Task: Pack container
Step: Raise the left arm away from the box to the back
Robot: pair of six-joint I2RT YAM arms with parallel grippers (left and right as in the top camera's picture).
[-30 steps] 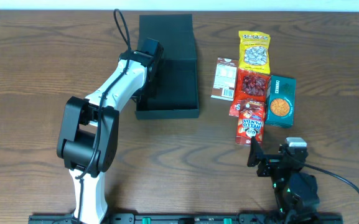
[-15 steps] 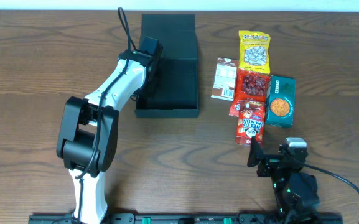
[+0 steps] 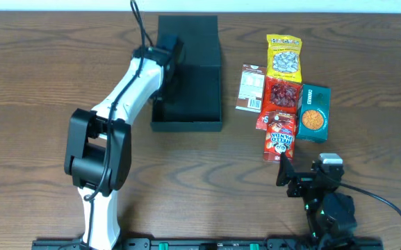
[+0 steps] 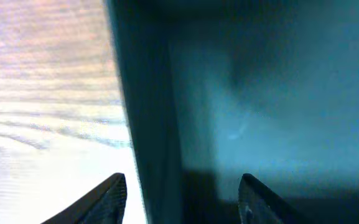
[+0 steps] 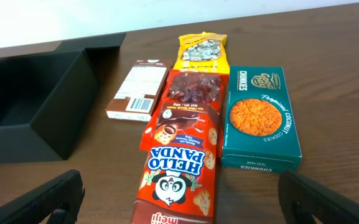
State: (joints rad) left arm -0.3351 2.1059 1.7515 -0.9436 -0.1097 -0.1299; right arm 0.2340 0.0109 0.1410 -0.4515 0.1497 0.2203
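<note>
The container (image 3: 186, 126), a dark rectangular box, lies open at the table's far middle with its flap lid (image 3: 186, 38) folded back. My left gripper (image 3: 169, 59) hangs over the box's left wall. In the left wrist view that wall (image 4: 145, 124) runs between the fingers of the left gripper (image 4: 182, 179), with a gap on each side, so it is open. My right gripper (image 3: 299, 170) stands wide open near the front right. The Hello Panda packet (image 5: 179, 168) lies between and beyond its fingers, untouched.
Snacks lie in a cluster right of the box: a brown packet (image 3: 250, 88), a yellow bag (image 3: 284, 57), a red bag (image 3: 282, 92), the Hello Panda packet (image 3: 279, 142) and a teal cookie box (image 3: 313, 113). The left arm (image 3: 99, 139) reaches across the left half.
The left jaws have opened off the container's left wall, and the left wrist has shifted slightly toward the far side. The right arm and the snacks have not moved.
</note>
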